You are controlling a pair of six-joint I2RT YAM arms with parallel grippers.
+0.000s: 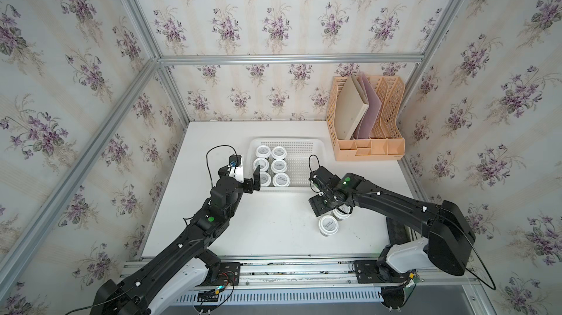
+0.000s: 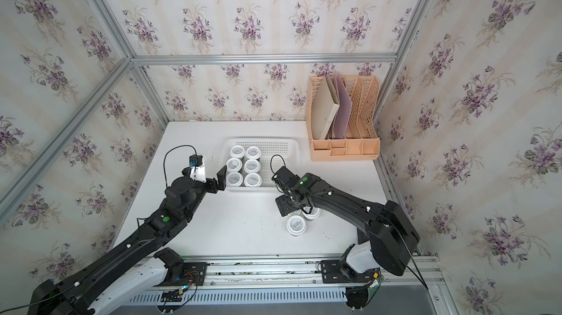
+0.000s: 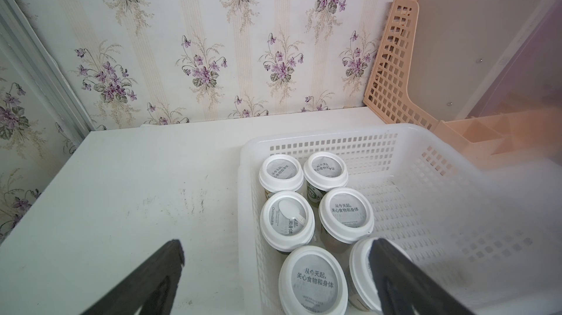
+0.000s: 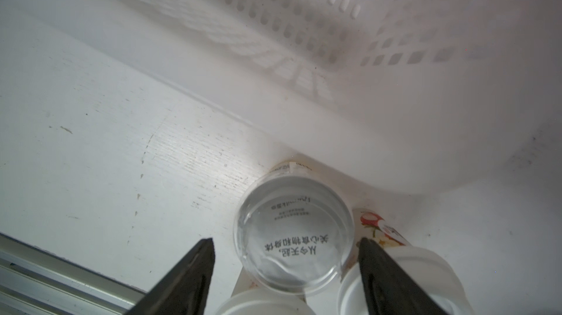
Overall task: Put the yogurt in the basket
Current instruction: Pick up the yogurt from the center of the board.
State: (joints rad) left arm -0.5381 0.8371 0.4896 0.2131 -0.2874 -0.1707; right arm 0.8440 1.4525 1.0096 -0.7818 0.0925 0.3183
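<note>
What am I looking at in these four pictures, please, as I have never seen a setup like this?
This is a robot with two black jointed arms, each ending in a two-fingered hand. Both top views look down from two separate overhead cameras; the other two pictures come from a camera on each wrist, looking past the hand. On the white table stand a shallow white perforated plastic basket and a peach-orange mesh file rack holding folders. Six small round yogurt cups with white lids sit in the basket; three more stand on the table near it. The left hand hangs open over the basket's edge, holding nothing. The right hand is open around one of those three, not gripping it.
</note>
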